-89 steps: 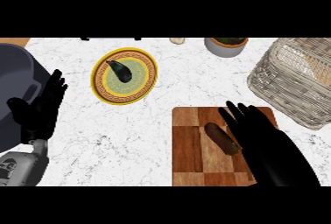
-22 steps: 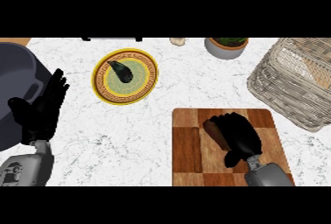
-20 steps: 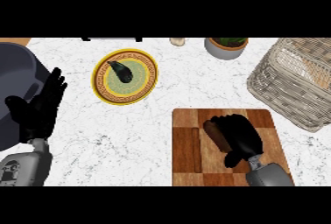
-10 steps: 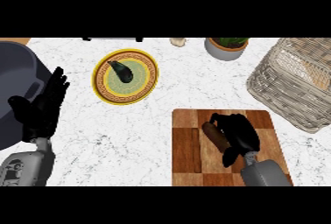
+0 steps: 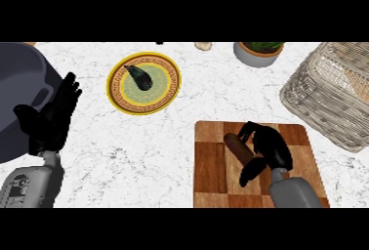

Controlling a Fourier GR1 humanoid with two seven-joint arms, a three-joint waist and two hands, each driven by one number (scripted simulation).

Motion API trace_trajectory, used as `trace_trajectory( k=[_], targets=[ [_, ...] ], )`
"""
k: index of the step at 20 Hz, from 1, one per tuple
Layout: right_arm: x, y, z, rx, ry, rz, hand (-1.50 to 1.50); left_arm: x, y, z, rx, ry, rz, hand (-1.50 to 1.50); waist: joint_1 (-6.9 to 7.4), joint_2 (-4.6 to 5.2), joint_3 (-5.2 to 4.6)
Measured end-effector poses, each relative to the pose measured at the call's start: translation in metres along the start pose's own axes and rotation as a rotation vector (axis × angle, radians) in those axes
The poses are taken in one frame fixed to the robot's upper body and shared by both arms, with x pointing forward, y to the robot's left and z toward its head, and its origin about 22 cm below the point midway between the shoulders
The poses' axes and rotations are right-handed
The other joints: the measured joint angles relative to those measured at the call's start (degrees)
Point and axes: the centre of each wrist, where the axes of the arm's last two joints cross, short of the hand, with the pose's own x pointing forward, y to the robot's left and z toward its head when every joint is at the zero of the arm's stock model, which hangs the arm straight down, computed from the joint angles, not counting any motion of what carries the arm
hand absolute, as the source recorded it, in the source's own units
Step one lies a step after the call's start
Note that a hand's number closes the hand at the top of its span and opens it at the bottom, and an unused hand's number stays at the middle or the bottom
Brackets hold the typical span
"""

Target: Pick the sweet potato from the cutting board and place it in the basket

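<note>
The right hand (image 5: 268,146) curls round the sweet potato (image 5: 235,144), which lies on the cutting board (image 5: 209,166) at the counter's near edge. The left hand (image 5: 49,119) rests open at the left edge.

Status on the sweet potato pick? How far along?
Done: right hand is down on the cutting board, fingers curled round the sweet potato. In hand: the grasp; the potato lies on the board, not lifted. To do: lift, carry to the basket at upper right, release. The left hand rests open at the left.
</note>
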Motion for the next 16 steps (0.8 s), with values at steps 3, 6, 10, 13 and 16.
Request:
trace_trajectory(
  k=[3, 6, 10, 13, 16],
  targets=[
    [0.013, 0.007, -0.003, -0.074, -0.04, -0.156, 1.5, -0.001, 0.002, 0.001, -0.003, 0.002, 0.0, 0.0, 0.32, 0.2, 0.57],
    [0.034, 0.014, -0.006, -0.168, -0.102, -0.304, 1.5, -0.002, 0.002, 0.0, 0.005, 0.007, 0.0, 0.0, 0.08, 0.44, 1.1],
    [0.077, 0.009, -0.007, -0.274, -0.169, -0.427, 1.5, -0.003, 0.005, 0.001, 0.018, 0.014, -0.003, 0.0, -0.64, 0.38, 1.31],
    [0.099, 0.002, -0.001, -0.352, -0.186, -0.429, 1.5, -0.01, 0.006, 0.004, 0.025, 0.021, -0.002, 0.0, -1.26, 0.29, 1.32],
    [0.119, -0.024, -0.003, -0.409, -0.17, -0.412, 1.5, -0.007, 0.011, 0.007, 0.029, 0.023, -0.005, 0.0, -1.59, 0.22, 1.32]
  ],
)
